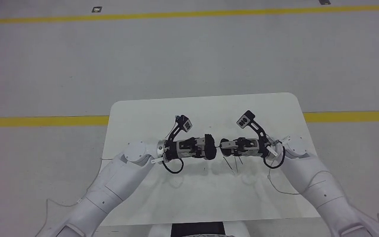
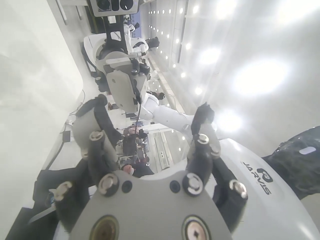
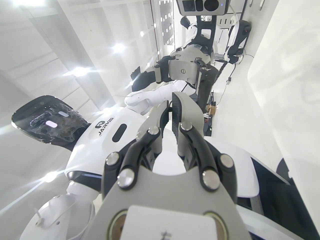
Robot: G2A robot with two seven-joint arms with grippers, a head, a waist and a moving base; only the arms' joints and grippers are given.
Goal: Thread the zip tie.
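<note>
two grippers meet nearly tip to tip above the middle of the white surface (image 1: 260,112). the left gripper (image 2: 152,106) has its fingers spread wide, grasping nothing. the right gripper (image 3: 172,101) has its fingers pressed together on the zip tie (image 2: 137,112), a thin dark strand hanging from their tips, near the left gripper.

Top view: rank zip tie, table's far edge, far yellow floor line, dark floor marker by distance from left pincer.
1. zip tie, held by the right pincer, just across from the left pincer.
2. table's far edge, ahead of both arms.
3. far yellow floor line, well beyond the table.
4. dark floor marker, past that line, far left.
</note>
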